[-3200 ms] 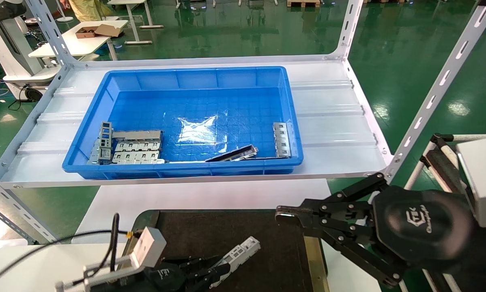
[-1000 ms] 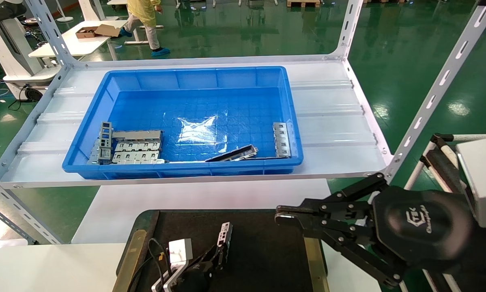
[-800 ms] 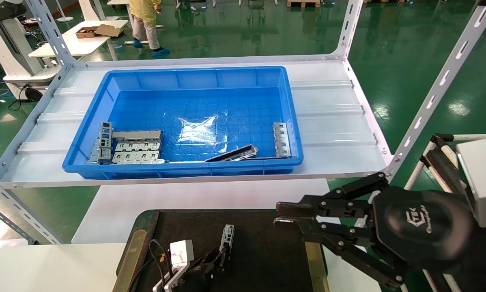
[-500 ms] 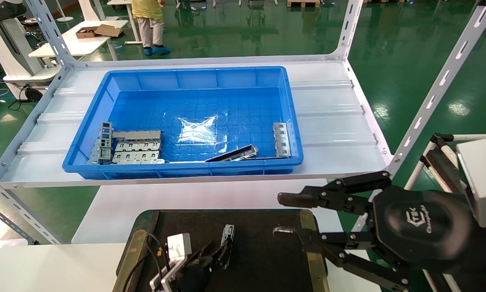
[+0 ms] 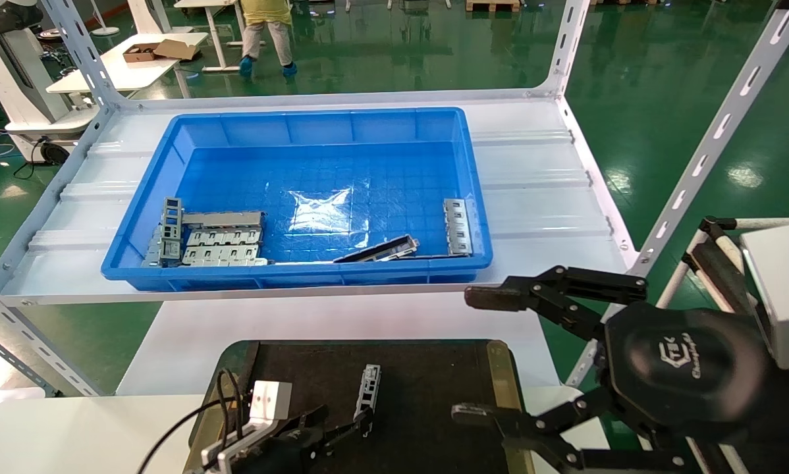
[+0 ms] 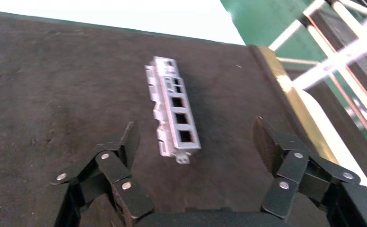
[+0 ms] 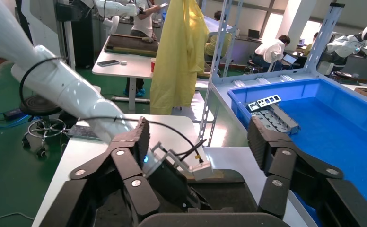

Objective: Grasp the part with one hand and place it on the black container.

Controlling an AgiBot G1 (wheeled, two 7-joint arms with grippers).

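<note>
Released since the earlier frames, the part (image 5: 367, 390) now lies flat on the black container (image 5: 434, 388); the left gripper (image 6: 196, 156) is spread wide and empty just in front of it. Right gripper (image 5: 493, 359) hovers wide open, empty. Placement looks done.

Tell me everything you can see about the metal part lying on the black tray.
The part is a slim silver-grey sheet-metal bar, box-like, with a row of square cut-outs along its upper face and small tabs at its edges. It lies flat on the black container, on the felt-like surface. The left gripper sits open just in front of it, fingers apart on either side, not touching it.
</note>
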